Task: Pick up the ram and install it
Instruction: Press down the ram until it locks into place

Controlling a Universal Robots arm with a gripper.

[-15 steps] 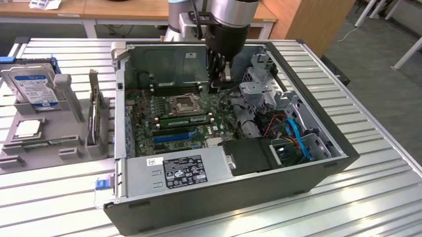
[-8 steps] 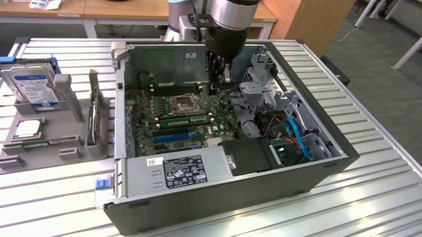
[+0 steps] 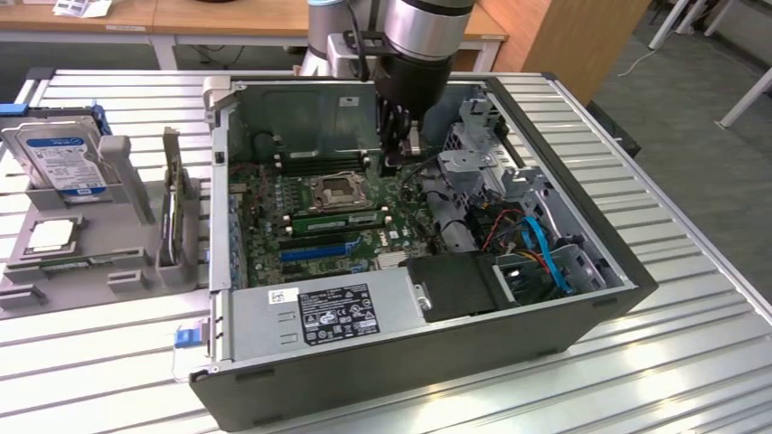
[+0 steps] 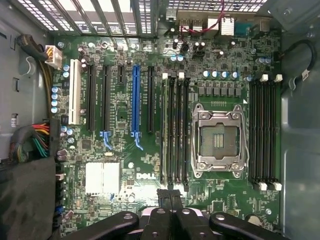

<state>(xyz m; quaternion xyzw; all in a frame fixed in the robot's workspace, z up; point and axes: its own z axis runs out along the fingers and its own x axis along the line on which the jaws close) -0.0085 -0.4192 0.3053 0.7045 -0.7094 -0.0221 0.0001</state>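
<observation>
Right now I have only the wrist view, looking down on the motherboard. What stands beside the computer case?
Observer: On the slatted table, at the exterior view's left of the case, a grey holder carries an upright hard drive with a blue and silver label.
Operator: Anything else in that holder?
Observer: An expansion card stands on edge in it, between the hard drive and the case.
Operator: And where is the hand over the case?
Observer: The hand hangs over the motherboard at the end away from the power supply.
</observation>
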